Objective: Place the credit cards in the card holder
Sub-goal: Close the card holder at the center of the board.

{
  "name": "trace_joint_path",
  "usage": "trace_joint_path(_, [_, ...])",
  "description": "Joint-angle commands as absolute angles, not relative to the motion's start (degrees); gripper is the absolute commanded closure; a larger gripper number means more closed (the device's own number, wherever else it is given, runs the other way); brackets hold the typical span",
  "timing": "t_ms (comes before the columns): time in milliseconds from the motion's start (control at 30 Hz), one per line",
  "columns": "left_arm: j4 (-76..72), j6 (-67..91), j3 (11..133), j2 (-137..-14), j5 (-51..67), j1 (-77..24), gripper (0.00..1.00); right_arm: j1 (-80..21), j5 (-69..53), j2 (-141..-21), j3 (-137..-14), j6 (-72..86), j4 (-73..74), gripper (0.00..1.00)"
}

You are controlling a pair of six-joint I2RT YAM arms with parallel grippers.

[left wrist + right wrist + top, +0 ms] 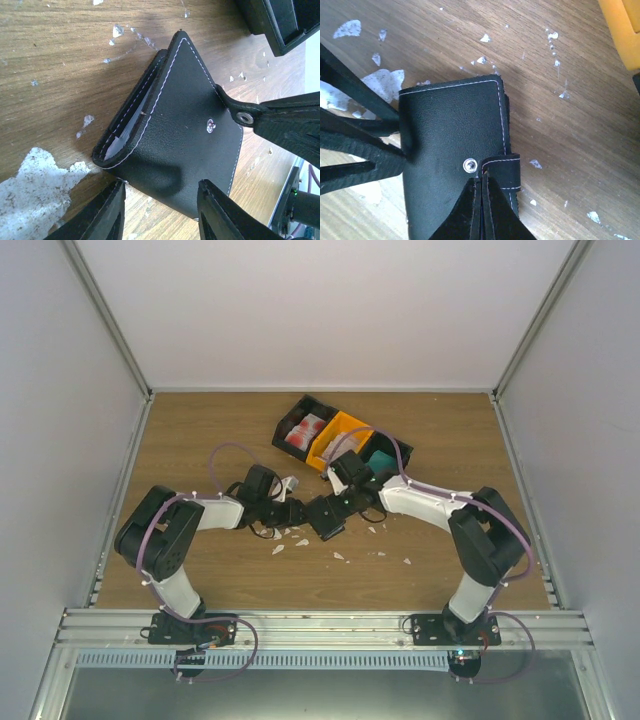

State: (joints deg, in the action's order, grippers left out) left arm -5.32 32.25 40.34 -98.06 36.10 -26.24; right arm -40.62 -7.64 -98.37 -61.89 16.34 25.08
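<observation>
The black card holder point(325, 516) lies on the wooden table between my two grippers, its cover down and its snap stud point(211, 126) bare. My right gripper point(481, 187) is shut on the holder's closing strap point(506, 172), pulled off the stud. My left gripper point(160, 210) is open, its fingers point(102, 215) on either side of the card holder's point(185, 150) near edge. A pale strip point(122, 136) shows inside the fold; I cannot tell what it is. Red-and-white cards point(303, 430) sit in the black bin and a teal one point(381, 458) in the right bin.
Black bin point(290, 418), orange bin point(338, 436) and a third black bin point(398, 452) stand in a row behind the grippers. Small white scraps point(300, 540) litter the wood around the holder. The enclosure walls stand on both sides.
</observation>
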Motion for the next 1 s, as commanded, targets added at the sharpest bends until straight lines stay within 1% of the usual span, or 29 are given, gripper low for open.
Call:
trace_joint_path(0, [-5.89,30.75,41.01,-99.28,34.67,-26.72,0.58,-42.43,-2.5,-101.23,-65.01,13.54,29.37,1.0])
trace_joint_path(100, [-5.97,30.68,40.98,-99.48,34.77,-26.72,0.59,-43.09,-0.23,-102.01,-65.87,13.07,30.66,1.0])
trace_joint_path(433, [-7.12,31.02,39.99,-98.82,34.71,-26.72,0.66,-43.83,-0.26,-103.6,-67.23,12.87,30.14,0.99])
trace_joint_path(967, [-7.2,31.07,40.18,-99.47,34.84,-26.72,0.67,-44.37,-3.36,-104.68,-67.23,13.89,28.22,0.99])
